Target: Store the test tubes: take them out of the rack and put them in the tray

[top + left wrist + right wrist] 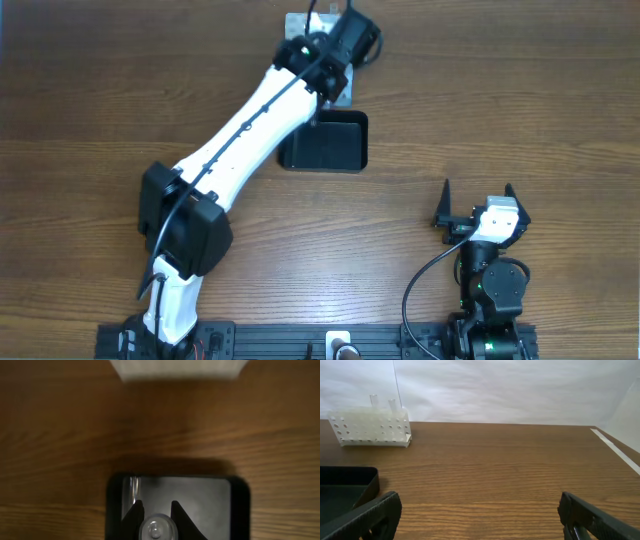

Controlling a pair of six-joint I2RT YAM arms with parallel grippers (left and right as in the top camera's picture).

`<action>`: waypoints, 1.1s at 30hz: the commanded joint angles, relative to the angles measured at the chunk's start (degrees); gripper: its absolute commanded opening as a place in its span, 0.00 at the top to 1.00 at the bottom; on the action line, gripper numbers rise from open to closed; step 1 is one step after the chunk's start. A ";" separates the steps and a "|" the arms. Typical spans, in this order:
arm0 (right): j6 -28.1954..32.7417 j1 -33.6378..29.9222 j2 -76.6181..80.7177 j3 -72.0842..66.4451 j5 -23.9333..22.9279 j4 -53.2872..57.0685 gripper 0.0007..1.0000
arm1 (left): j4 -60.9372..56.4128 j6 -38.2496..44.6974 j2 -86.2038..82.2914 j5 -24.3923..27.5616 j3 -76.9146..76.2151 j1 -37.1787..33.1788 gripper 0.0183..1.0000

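Note:
My left gripper (156, 521) hangs over the black tray (220, 505), shut on a clear test tube (156, 530) seen end-on between its fingers. Another clear tube (134, 489) seems to lie along the tray's inner wall. The white rack (180, 369) sits just beyond the tray. In the right wrist view the rack (370, 427) holds two upright tubes (373, 400) at the far side of the table, with the tray (345, 487) nearer. My right gripper (478, 202) rests open near the table's front right, away from both.
The left arm (250, 120) stretches diagonally across the table's left half and covers part of the rack (296, 24). Bare wooden tabletop lies between the tray (345, 150) and the right arm. A white wall stands behind the table.

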State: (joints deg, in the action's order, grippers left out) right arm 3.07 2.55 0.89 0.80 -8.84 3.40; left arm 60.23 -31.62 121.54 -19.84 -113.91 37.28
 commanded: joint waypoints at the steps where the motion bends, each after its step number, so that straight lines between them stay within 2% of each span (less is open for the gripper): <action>1: -0.02 -0.42 -0.59 -0.50 0.37 0.02 0.01 | -2.49 -1.90 0.50 0.31 5.05 0.35 0.98; 10: 0.00 -0.44 -0.59 -0.50 0.37 0.02 0.01 | -5.81 -1.88 0.68 0.26 11.43 0.33 0.98; 25: 0.00 -0.44 -0.59 -0.50 0.37 0.02 0.01 | -6.80 -1.84 5.86 0.04 11.63 -0.04 0.96; 31: -0.02 -0.44 -0.59 -0.50 0.37 0.02 0.01 | -7.78 -1.86 6.54 0.07 11.63 -0.55 0.90; 33: -0.02 -0.44 -0.59 -0.50 0.37 0.02 0.01 | -7.76 -1.86 6.54 0.04 11.63 -0.55 0.80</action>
State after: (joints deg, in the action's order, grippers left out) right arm 3.07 2.55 0.89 0.80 -8.84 3.40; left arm 52.80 -32.60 126.34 -19.92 -102.91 37.30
